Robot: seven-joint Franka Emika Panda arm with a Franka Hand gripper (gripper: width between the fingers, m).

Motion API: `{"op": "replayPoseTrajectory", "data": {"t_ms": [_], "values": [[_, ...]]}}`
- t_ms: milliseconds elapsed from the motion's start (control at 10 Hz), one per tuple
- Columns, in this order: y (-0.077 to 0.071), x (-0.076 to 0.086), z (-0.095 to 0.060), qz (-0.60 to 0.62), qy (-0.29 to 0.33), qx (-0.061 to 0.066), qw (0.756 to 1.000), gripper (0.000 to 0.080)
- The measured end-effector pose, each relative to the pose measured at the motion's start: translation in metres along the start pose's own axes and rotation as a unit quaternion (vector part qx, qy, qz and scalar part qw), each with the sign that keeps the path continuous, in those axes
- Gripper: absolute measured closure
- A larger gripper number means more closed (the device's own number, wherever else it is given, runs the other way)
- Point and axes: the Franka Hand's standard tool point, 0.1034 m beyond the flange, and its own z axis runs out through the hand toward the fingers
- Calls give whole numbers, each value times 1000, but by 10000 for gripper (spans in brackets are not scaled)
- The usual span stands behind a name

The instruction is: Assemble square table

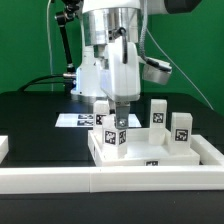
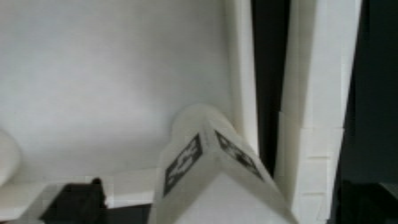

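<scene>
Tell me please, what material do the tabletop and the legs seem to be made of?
The tabletop looks like white plastic, matte to slightly smooth: uniform colour, moulded raised rim. The legs seem to be the same white plastic, with black-and-white tags that look printed, perhaps paper stickers. The pictures are too blurred to be sure.

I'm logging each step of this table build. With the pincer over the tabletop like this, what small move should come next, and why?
Probably a small descent. The pincer looks open around the leg standing upright on the tabletop, so lowering should bring the fingers down beside it, before closing on this same leg.
</scene>
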Motion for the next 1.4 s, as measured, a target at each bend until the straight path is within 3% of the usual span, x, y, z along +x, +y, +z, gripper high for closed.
{"op": "replayPoseTrajectory", "data": {"t_ms": [400, 900, 1100, 1200, 1300, 1400], "values": [[1, 1, 0, -129, 3, 0, 992, 150], [1, 6, 2, -325, 23, -27, 945, 150], [1, 7, 2, -368, 25, -30, 929, 150], [1, 7, 2, -366, 25, -30, 930, 274], [1, 7, 2, -366, 25, -30, 930, 274], [1, 7, 2, -366, 25, -30, 930, 413]]}}
